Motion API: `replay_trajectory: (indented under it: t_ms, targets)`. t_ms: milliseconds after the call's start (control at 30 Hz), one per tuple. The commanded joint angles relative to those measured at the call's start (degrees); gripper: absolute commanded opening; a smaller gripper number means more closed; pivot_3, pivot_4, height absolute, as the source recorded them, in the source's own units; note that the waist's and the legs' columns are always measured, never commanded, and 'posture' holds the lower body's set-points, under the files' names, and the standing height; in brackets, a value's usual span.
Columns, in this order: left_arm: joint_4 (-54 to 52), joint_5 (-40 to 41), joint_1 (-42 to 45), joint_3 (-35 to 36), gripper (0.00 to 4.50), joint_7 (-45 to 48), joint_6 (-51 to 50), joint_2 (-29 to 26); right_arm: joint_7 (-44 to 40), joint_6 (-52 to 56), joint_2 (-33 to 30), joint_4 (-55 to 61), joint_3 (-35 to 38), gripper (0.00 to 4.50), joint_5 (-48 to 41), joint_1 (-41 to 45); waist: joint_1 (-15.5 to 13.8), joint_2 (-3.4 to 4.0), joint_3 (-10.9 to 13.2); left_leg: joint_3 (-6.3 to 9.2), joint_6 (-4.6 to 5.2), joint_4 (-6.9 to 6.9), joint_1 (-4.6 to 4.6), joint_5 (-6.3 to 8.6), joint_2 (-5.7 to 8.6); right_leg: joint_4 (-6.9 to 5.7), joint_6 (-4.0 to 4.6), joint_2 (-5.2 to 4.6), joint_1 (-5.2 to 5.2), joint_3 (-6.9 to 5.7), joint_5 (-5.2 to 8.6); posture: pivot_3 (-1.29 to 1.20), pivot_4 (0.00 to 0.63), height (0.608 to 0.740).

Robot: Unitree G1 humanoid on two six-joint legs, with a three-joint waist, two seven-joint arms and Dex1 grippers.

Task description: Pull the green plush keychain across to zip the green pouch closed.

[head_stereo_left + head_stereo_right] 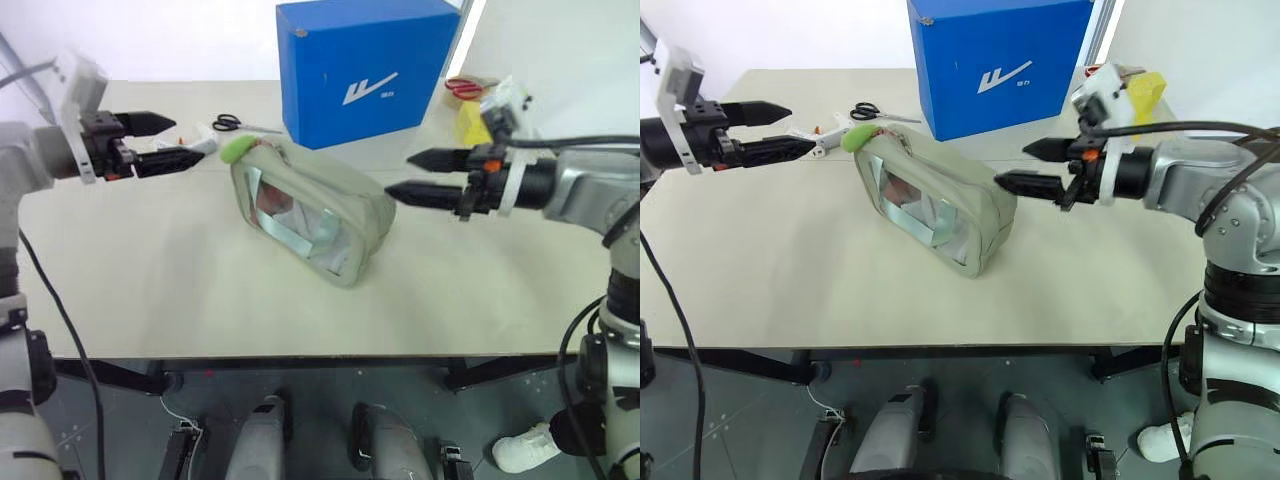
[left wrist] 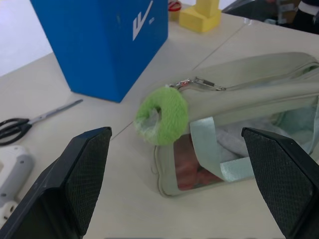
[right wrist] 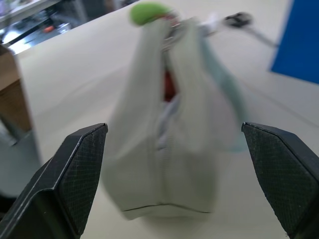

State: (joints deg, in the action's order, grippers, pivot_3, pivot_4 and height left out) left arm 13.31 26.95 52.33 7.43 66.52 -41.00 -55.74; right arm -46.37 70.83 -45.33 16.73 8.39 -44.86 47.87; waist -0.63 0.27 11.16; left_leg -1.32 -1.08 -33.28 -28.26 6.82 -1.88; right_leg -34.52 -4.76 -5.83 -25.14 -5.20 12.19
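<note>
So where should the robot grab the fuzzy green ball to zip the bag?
Probably pinch the green plush keychain itself, coming from the left gripper's side. It sticks out past the green pouch's end, clear of the fabric, with the open fingers still short of it.

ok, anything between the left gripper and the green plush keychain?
Nothing visible. The left gripper is open, short of the green plush keychain, with bare table between. The scissors and a white object lie off to the side.

Lime-green fuzzy plush keychain [image 2: 162, 115] glows against the pale sage-green fabric pouch [image 1: 310, 207], red and white showing through its clear window; behind the pouch, a bright blue cardboard box [image 1: 365, 66] bears a white logo.
</note>
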Motion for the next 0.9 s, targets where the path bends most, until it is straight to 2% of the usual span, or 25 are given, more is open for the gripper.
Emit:
replay_trajectory:
  t_ms: [33, 167, 300, 500, 567, 700, 900]
  targets:
    - [-1.90, -0.29, -1.07, -0.22, 4.47, 1.23, 1.65, -0.60, 2.27, 0.00, 0.25, 1.93, 1.07, 4.48, -0.82, 0.22, 0.03, -0.06, 0.04, -0.05, 0.01, -0.06, -0.03, -0.01, 0.01, -0.08, -0.08, 0.00, -0.06, 0.02, -0.03, 0.00, 0.150, 0.740]
    - [-1.33, -1.12, -2.05, -0.17, 4.47, 1.04, 2.24, -0.99, 3.65, -0.36, 0.39, 1.97, 1.27, 4.48, -1.43, 1.75, 0.05, -0.09, 0.09, -0.06, 0.03, -0.53, -0.02, 0.02, -0.06, -0.63, -0.10, 0.00, -0.17, 0.06, 0.02, 0.00, 0.150, 0.740]
    - [-1.12, -0.82, -2.08, 0.06, 4.47, 1.45, 2.30, -0.83, 5.13, 0.66, 1.03, 1.63, 0.91, 4.48, -2.25, 4.53, 0.13, -0.08, 0.10, -0.08, -0.14, -0.68, -0.01, 0.13, -0.19, -0.54, 0.31, 0.01, -0.19, 0.06, -0.08, 0.00, 0.150, 0.740]
    - [-6.73, 2.22, -4.70, 0.87, 4.47, 0.95, 0.00, 0.85, 10.92, 2.27, 8.24, 1.56, -2.80, 4.48, -1.95, 11.18, 0.48, -0.02, 0.08, -0.44, -0.14, -0.42, -0.21, 0.14, -1.15, 1.12, 0.57, 0.52, -0.10, -0.17, -1.67, 0.00, 0.150, 0.740]
    - [-9.29, 3.38, -5.52, 1.10, 4.47, 0.43, -0.98, 1.58, 13.70, 1.12, 10.95, 0.65, -5.81, 4.48, 0.87, 12.24, 0.43, -0.02, 0.07, -0.63, -0.14, -0.37, -0.21, 0.14, -1.19, 1.14, 0.65, 0.52, -0.21, -0.14, -1.72, 0.00, 0.150, 0.740]
    - [-12.00, 4.91, -7.11, 1.77, 4.47, -1.69, -2.30, 3.46, 14.71, -6.00, 11.60, -0.16, -14.75, 4.48, 9.37, 11.47, 0.16, -0.02, 0.07, -0.94, -0.14, -0.42, -0.20, 0.13, -1.21, 1.02, 0.58, 0.52, -0.34, 0.06, -1.67, 0.00, 0.150, 0.740]
    - [-14.89, 3.70, -12.58, 1.80, 4.47, -4.56, -0.36, 4.21, 13.74, -9.80, 15.28, -1.14, -20.33, 4.48, 13.29, 9.25, 0.27, -0.05, 0.07, -1.44, 0.06, -0.83, -0.11, 0.04, -1.12, 0.35, 0.03, 0.37, -0.43, 0.45, -1.36, 0.00, 0.150, 0.740]
